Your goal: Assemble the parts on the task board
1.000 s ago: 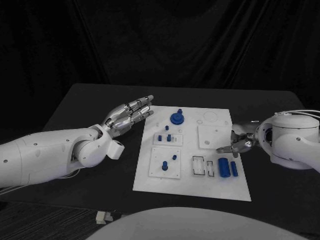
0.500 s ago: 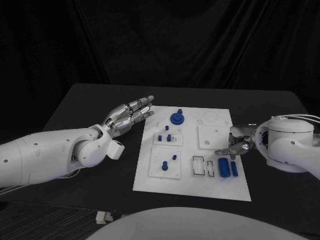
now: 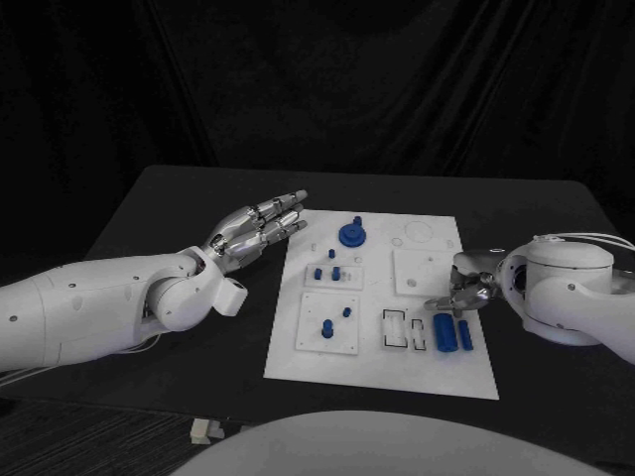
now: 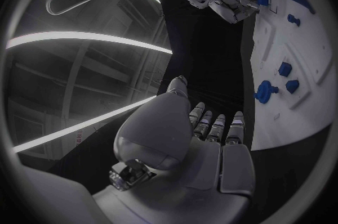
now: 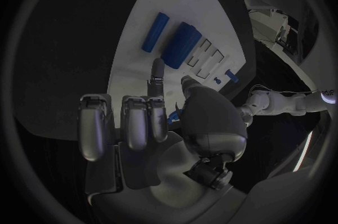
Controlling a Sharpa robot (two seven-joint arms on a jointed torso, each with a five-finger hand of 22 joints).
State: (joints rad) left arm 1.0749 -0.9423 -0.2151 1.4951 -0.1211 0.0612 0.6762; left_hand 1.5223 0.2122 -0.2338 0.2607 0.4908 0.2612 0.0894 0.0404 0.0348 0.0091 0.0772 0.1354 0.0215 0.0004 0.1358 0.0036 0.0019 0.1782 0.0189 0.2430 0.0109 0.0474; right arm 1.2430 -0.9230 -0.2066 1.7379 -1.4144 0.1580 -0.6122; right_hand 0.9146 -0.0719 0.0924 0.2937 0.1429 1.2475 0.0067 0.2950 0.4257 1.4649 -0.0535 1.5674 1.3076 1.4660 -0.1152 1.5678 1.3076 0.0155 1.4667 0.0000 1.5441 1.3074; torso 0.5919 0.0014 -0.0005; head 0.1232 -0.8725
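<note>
Task board [image 3: 382, 342] lies mid-counter [image 3: 161, 198]. Left hand [image 3: 255, 227] hovers flat beside its left edge, fingers spread, grasping nothing. Right hand [image 3: 460, 293] at its right edge, fingers curled; whether it grasps anything I cannot tell.

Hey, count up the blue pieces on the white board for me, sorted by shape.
Long blue bars: 2
Small blue pegs: 5
Large round blue knob: 1
Total: 8

Left hand [image 4: 204, 139] beside task board [image 4: 281, 38]
</note>
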